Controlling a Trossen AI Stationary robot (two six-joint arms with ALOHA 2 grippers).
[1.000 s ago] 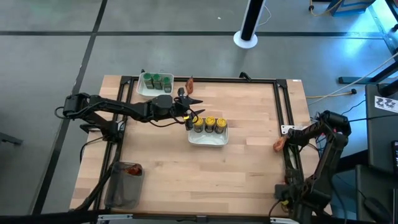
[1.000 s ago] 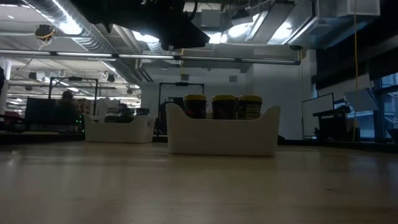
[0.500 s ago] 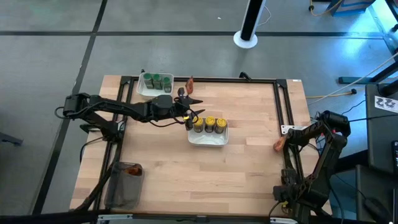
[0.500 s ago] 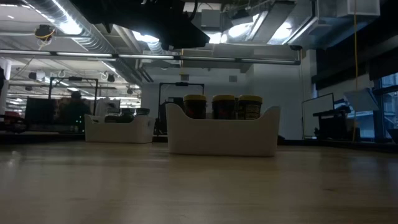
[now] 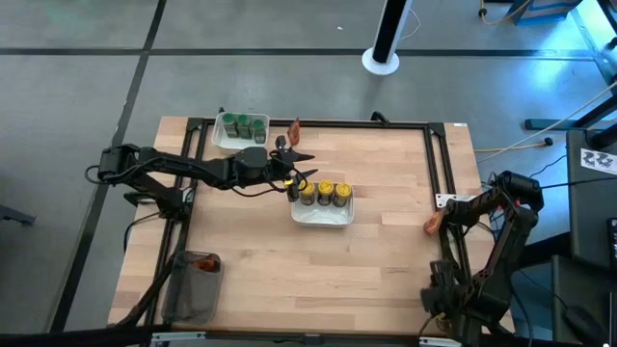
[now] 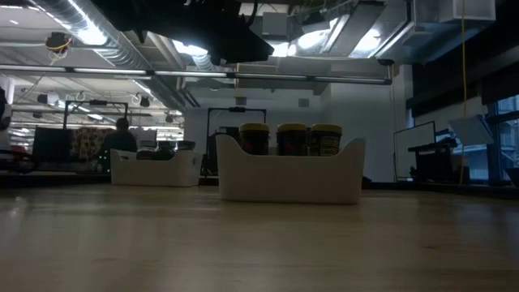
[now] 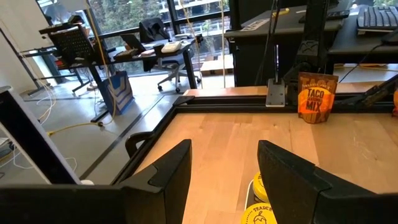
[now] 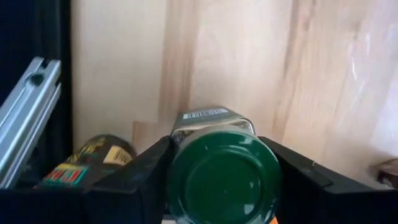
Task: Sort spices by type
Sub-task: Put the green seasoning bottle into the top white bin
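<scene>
Three yellow-lid jars (image 5: pixel 324 192) stand in a white tray (image 5: pixel 323 214) at mid-table. My left gripper (image 5: pixel 301 172) hangs open just above that tray's left end, and its wrist view looks out across the table to the room, with yellow lids (image 7: pixel 260 215) at the bottom edge. Green-lid jars (image 5: pixel 243 125) fill a second white tray (image 5: pixel 224 140) at the far left. One red-orange packet (image 5: pixel 294 127) stands upright by the far rail. My right gripper (image 8: pixel 222 174) points down at the table's right edge, shut on a green-lid jar (image 8: pixel 222 177). Another packet (image 5: pixel 431 224) lies beside it. My right gripper pinches the green-lid jar between its two fingers, one finger (image 8: pixel 146 171) on each side of the lid's rim (image 8: pixel 177 180). The fingers come from above, pointing down. The jar is upright with its lid facing up; I cannot tell whether its base is on the table.
A clear tub (image 5: pixel 193 286) holding a red packet stands at the near left corner. A dark labelled item (image 8: pixel 87 160) lies against the metal rail (image 8: pixel 28 118) beside the held jar. Bare wood lies between the centre tray and the right edge.
My left arm and the spices stand as before; my right gripper has moved a little and closed further. A person in the room behind the table has walked toward the right.
</scene>
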